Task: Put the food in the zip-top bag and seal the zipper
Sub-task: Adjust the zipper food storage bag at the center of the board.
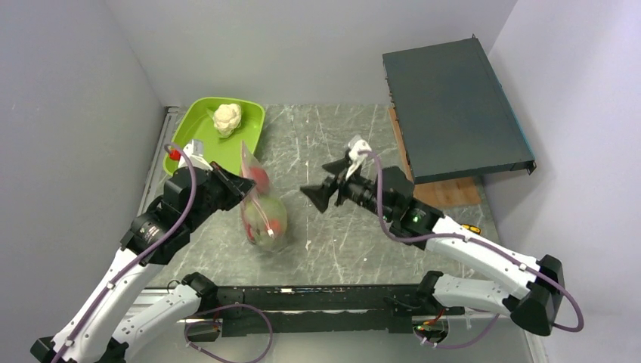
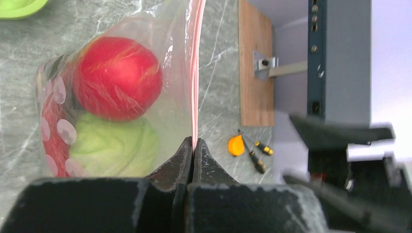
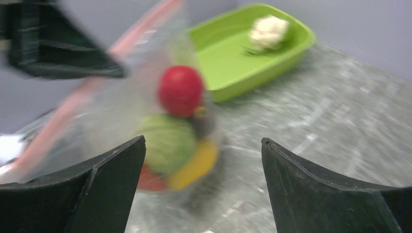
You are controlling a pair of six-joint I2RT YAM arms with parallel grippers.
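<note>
The clear zip-top bag hangs over the table, lifted by its mouth. It holds a red tomato, a pale green cabbage and a yellow piece. My left gripper is shut on the pink zipper near the middle of the bag's mouth; it also shows in the top view. My right gripper is open and empty, a little to the right of the bag and facing it. A white cauliflower lies in the tray.
The lime-green tray stands at the back left. A dark metal box rests on a wooden board at the back right. An orange disc and two small screwdrivers lie on the table near the board.
</note>
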